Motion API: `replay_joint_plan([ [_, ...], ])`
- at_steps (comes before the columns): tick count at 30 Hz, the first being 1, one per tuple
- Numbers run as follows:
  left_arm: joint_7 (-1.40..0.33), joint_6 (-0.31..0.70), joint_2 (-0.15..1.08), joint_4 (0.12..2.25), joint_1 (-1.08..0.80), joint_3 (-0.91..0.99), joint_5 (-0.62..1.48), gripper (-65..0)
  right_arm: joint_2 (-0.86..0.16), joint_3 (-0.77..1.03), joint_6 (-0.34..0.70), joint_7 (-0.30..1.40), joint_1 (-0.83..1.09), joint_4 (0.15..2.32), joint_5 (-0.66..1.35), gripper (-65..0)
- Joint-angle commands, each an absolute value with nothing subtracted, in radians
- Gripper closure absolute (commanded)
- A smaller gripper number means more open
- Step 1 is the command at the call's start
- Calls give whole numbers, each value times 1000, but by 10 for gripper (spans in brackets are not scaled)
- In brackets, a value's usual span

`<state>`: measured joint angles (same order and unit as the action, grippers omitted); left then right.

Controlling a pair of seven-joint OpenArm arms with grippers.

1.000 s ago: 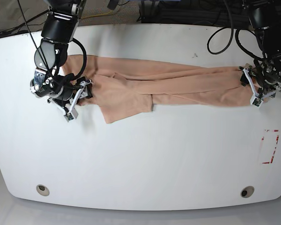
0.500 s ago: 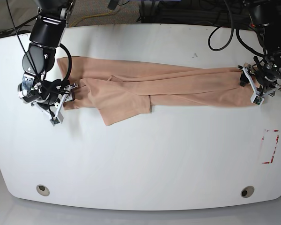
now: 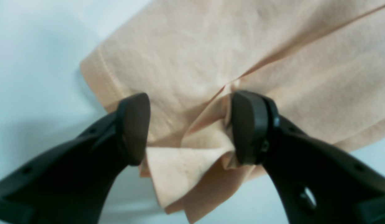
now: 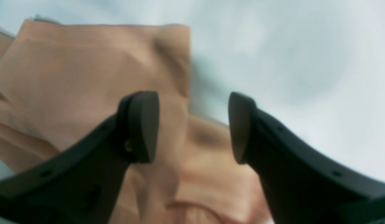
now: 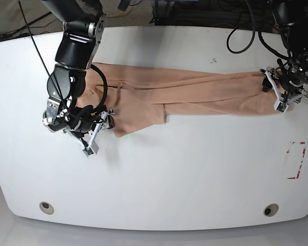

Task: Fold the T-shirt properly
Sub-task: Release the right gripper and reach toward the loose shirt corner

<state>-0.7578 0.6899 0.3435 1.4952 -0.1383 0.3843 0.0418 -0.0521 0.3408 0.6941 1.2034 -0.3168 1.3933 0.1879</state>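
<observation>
In the right wrist view the T-shirt [image 4: 96, 77] is badly blurred, its weave and seams unreadable, and its lower folds run off the bottom and left edges. In the base view the right arm [image 5: 72, 56] covers the shirt's end beneath it, so the cloth's outline there is hidden. In the left wrist view the shirt runs past the top and right edges, and the bunched corner between the left gripper [image 3: 189, 127] fingertips is fairly sharp.

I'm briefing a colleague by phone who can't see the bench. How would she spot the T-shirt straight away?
Start at the white table. Along its far half lies a long peach-pink band of cloth, the T-shirt, stretched between the two arms. The left pincer and right pincer sit at its ends; it is the only coloured, soft thing there.
</observation>
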Motion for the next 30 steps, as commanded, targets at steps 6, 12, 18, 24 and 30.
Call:
replay_joint_plan([
  [6,-800,698,348,1495,-145,383,10,-382,-101,341,698,989,-414,1112,203,-347],
  [12,-800,698,348,1495,-140,383,10,-382,-116,341,698,941,-429,1018,205,-346],
  [18,-800,698,348,1495,-139,383,10,-382,-59,341,698,972,-415,1024,208,-342],
  [24,-800,698,348,1495,-137,383,10,-382,-21,341,698,978,-407,1064,205,-341],
  [30,-799,698,348,1495,-137,383,10,-382,-21,341,698,975,-406,1064,205,-230],
])
